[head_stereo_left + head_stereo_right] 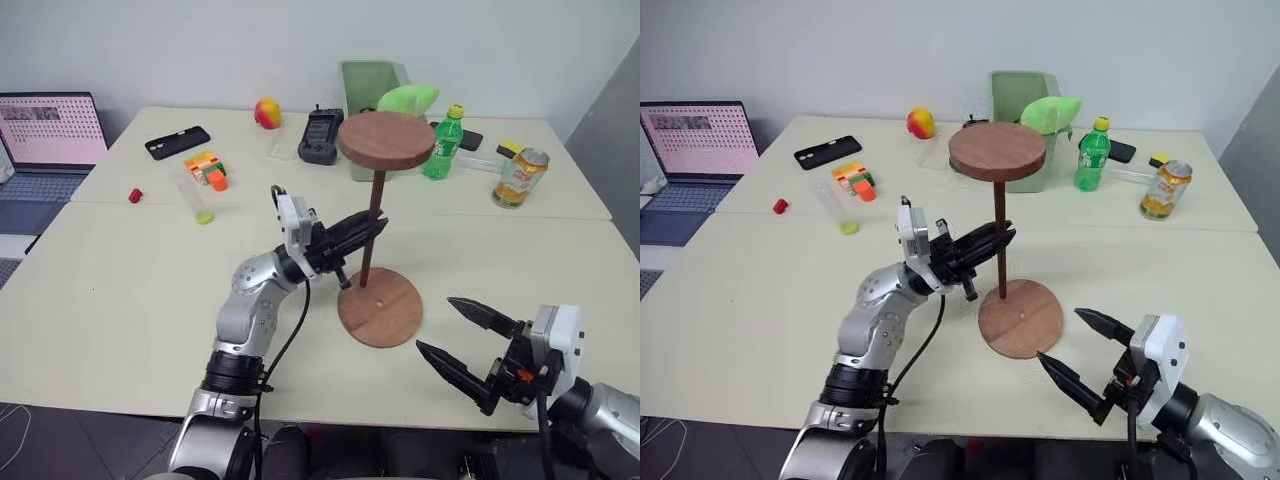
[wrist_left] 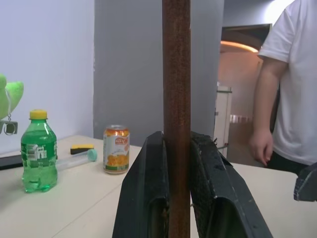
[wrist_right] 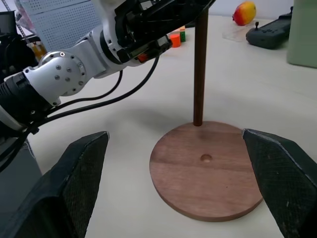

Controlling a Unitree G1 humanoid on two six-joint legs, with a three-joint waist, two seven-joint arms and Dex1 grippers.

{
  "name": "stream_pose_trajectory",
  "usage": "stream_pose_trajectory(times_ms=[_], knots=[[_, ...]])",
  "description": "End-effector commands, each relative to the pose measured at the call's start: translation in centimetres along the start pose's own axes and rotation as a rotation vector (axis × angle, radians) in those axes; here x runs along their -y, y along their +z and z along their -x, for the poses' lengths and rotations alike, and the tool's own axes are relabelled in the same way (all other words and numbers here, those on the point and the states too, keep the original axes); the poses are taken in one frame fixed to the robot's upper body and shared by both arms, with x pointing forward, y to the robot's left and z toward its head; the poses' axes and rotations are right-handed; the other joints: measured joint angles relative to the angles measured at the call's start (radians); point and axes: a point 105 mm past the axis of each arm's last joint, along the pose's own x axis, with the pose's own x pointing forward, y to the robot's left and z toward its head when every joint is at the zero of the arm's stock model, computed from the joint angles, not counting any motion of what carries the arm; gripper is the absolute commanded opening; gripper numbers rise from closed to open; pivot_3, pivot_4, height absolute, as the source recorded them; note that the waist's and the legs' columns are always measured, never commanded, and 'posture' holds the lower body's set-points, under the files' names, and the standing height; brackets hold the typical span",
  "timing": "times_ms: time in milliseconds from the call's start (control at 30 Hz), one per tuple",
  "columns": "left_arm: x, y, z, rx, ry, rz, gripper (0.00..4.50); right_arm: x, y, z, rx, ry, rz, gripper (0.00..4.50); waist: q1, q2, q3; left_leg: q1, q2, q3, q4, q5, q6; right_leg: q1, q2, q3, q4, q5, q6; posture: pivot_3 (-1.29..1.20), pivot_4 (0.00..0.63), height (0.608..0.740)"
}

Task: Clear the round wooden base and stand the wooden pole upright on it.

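The round wooden base lies flat on the near table, bare, with its small centre hole open. The wooden pole stands nearly upright, its round disc on top. Its lower end rests on the base near the far rim, beside the hole and not in it. My left gripper is shut on the pole about halfway up, both fingers pressed against the rod. My right gripper stands open at the table's front right, a little short of the base, holding nothing.
On the far table stand a green bottle, a can, a green bin, a black device, a phone, a fruit and an orange toy. A laptop sits far left. A person stands beyond the table.
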Motion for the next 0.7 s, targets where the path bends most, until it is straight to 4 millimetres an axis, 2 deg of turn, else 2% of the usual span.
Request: stream_pose_trajectory(times_ms=[33, 300, 700], knots=[[1.0, 0.2, -0.8, 0.057, -0.033, -0.028, 0.26, -0.6, 1.2, 0.0, 0.053, 0.012, 0.051, 4.5, 0.0, 0.0, 0.0, 0.0, 0.0, 0.0, 0.0, 0.0, 0.0, 0.0, 0.0, 0.0, 0.0, 0.0, 0.0, 0.0, 0.15, 0.74], [1.9, -0.6, -1.7, 0.072, -0.054, 0.005, 0.26, 0.0, 0.8, -0.1, 0.062, -0.01, 0.052, 4.5, 0.0, 0.0, 0.0, 0.001, 0.0, 0.0, 0.0, 0.0, 0.0, 0.001, 0.0, 0.0, 0.0, 0.0, 0.0, 0.0, 0.15, 0.74], [1.2, -1.7, -0.5, 0.01, -0.046, 0.032, 0.26, -0.2, 0.8, -0.2, 0.067, -0.021, 0.051, 4.5, 0.0, 0.0, 0.0, 0.001, -0.001, 0.0, 0.0, 0.0, 0.0, 0.001, 0.0, 0.0, 0.0, 0.0, 0.0, 0.0, 0.15, 0.74]])
